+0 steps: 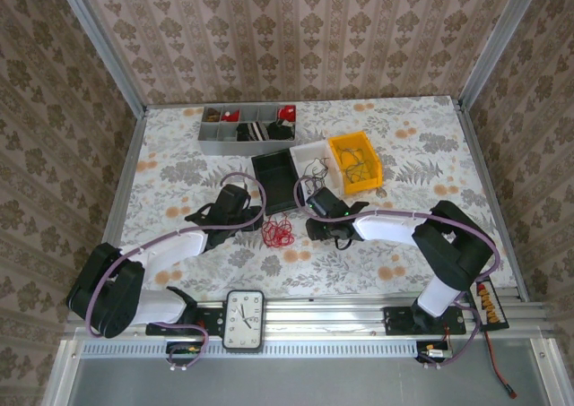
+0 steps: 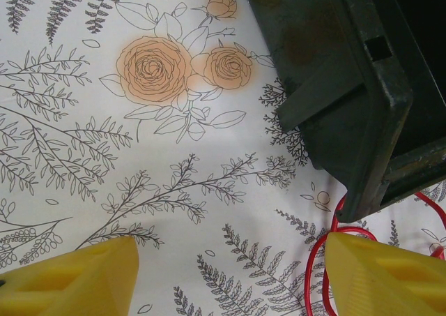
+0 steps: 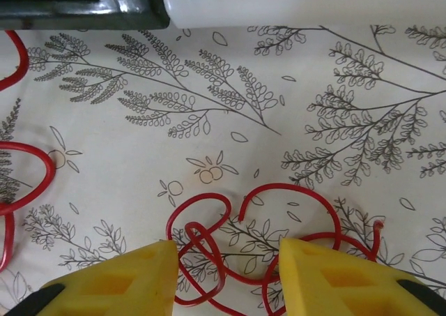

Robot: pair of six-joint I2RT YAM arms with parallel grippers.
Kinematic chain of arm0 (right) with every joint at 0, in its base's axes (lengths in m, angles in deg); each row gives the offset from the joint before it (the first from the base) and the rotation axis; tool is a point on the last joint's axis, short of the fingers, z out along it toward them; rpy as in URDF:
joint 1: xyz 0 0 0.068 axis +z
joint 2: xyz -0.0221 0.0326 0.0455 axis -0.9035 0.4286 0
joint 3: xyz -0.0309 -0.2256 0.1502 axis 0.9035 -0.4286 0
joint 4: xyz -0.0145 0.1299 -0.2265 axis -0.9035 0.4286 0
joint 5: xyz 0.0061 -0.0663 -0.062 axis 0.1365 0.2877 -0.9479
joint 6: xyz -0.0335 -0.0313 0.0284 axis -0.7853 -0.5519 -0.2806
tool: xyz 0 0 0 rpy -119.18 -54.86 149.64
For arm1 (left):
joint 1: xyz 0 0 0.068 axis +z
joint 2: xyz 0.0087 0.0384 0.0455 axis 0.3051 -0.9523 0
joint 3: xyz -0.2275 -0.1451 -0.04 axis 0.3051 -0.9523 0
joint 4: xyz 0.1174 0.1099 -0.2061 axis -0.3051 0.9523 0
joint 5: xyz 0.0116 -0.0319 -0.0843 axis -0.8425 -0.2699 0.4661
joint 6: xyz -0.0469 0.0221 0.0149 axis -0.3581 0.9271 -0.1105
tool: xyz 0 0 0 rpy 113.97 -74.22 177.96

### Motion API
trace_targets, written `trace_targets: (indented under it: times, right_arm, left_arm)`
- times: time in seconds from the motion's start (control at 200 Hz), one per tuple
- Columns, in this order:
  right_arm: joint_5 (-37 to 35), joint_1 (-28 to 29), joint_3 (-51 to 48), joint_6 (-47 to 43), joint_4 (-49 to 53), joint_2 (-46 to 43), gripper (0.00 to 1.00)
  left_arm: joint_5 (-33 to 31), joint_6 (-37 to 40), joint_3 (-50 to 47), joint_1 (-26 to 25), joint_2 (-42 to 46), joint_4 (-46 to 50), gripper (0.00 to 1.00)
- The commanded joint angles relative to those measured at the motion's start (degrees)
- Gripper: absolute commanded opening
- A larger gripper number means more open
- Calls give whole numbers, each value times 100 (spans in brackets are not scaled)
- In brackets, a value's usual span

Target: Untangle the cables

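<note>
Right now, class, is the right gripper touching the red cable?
Cannot tell: the right wrist view shows the red cable running under the right gripper, with any contact hidden.

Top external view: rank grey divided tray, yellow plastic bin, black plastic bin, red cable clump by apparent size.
1. Grey divided tray.
2. Yellow plastic bin and black plastic bin, too alike to rank.
3. Red cable clump.

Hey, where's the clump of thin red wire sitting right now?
In the top view, the clump of thin red wire lies on the floral tablecloth near the table's middle, just on the near side of the black plastic bin.
</note>
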Motion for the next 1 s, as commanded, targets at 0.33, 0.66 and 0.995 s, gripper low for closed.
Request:
trace_targets:
  times: [0.33,0.66,0.995]
  right_arm:
    - [250,18,202,148,-84,-120,48]
    - [96,13,295,161,26,191,43]
    - [7,16,249,100,-30,194,6]
  left_arm:
    - [36,-24,131,22,-14,61,71]
    - [34,-37,142,22,-31,58,71]
    - [91,-2,181,21,-100,26,71]
